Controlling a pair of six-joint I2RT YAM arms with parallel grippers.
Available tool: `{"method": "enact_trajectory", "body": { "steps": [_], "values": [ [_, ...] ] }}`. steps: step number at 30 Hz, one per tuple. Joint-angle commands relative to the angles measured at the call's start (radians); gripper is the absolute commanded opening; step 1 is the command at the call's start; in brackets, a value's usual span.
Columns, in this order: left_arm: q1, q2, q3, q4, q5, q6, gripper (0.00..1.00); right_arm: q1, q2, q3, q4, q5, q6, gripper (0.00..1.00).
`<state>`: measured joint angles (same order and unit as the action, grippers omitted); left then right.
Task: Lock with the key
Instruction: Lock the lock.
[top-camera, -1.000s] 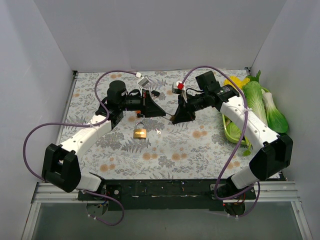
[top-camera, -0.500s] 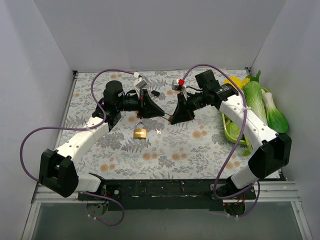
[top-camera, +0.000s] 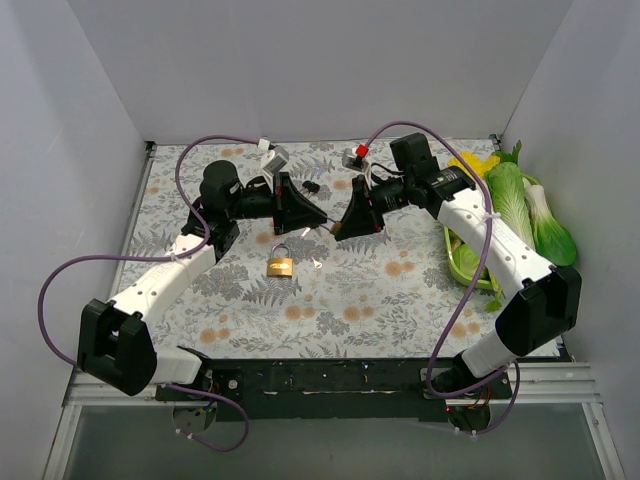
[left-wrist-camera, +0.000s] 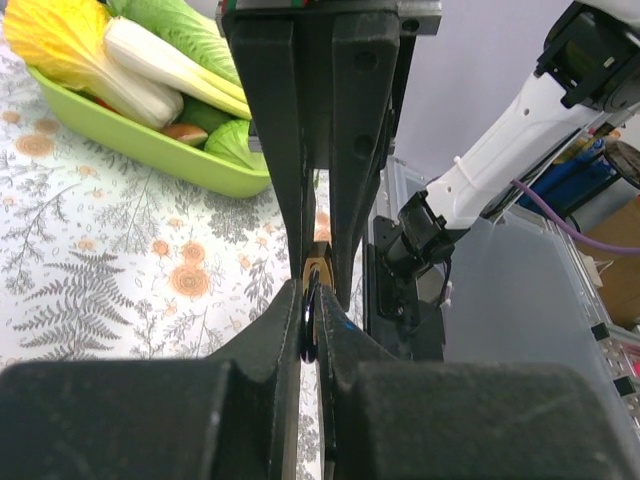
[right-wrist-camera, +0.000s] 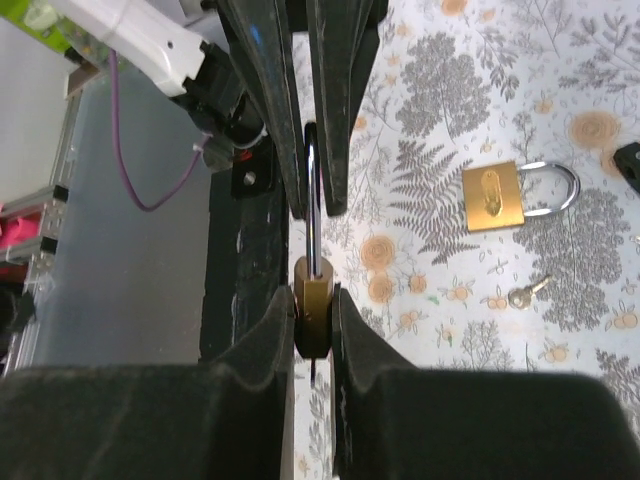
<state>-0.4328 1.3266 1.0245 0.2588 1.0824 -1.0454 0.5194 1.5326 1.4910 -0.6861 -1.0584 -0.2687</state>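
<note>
My left claw (top-camera: 320, 223) and right claw (top-camera: 340, 232) meet tip to tip.
Overhead: a small silver key (top-camera: 316, 264) lies near both tips, ungripped. Left wrist: left claw pinches a thin dark metal loop (left-wrist-camera: 306, 335). Right wrist: right claw clamps a small brass padlock (right-wrist-camera: 313, 305); uneven pulling could twist it free.

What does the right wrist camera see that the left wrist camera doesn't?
Only the right wrist view: a loose padlock and a little key lying on the table. Only the left wrist view: a green tray of vegetables. Both: the flowery tablecloth, and the two pincers facing each other, the right pincer shut on a small brass padlock and the left pincer pinching a thin dark ring.
</note>
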Motion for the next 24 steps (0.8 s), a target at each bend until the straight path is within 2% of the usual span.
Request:
{"method": "enact_trajectory", "body": {
  "steps": [1, 6, 12, 17, 19, 21, 23, 24],
  "values": [
    [-0.060, 0.022, -0.046, -0.043, 0.037, 0.028, 0.00, 0.041, -0.006, 0.117, 0.382, -0.155, 0.161, 0.01],
    [-0.061, 0.042, -0.043, -0.043, 0.065, 0.062, 0.00, 0.056, -0.009, 0.115, 0.415, -0.193, 0.210, 0.01],
    [-0.067, 0.059, -0.024, -0.059, 0.064, 0.059, 0.00, 0.057, -0.011, 0.100, 0.425, -0.126, 0.192, 0.01],
    [-0.044, 0.095, 0.097, -0.233, -0.027, 0.104, 0.00, 0.057, -0.017, 0.086, 0.254, -0.014, 0.034, 0.01],
    [-0.020, 0.106, 0.123, -0.240, -0.050, 0.038, 0.00, 0.056, -0.031, 0.039, 0.241, 0.023, 0.017, 0.01],
    [0.026, 0.096, 0.117, -0.181, -0.074, -0.034, 0.02, 0.056, -0.055, -0.004, 0.272, 0.073, 0.028, 0.01],
    [0.080, 0.086, 0.105, -0.132, -0.122, -0.157, 0.09, 0.056, -0.078, -0.060, 0.307, 0.139, 0.051, 0.01],
    [0.097, 0.083, 0.102, -0.103, -0.140, -0.195, 0.17, 0.056, -0.086, -0.078, 0.351, 0.162, 0.087, 0.01]
  ]
}}
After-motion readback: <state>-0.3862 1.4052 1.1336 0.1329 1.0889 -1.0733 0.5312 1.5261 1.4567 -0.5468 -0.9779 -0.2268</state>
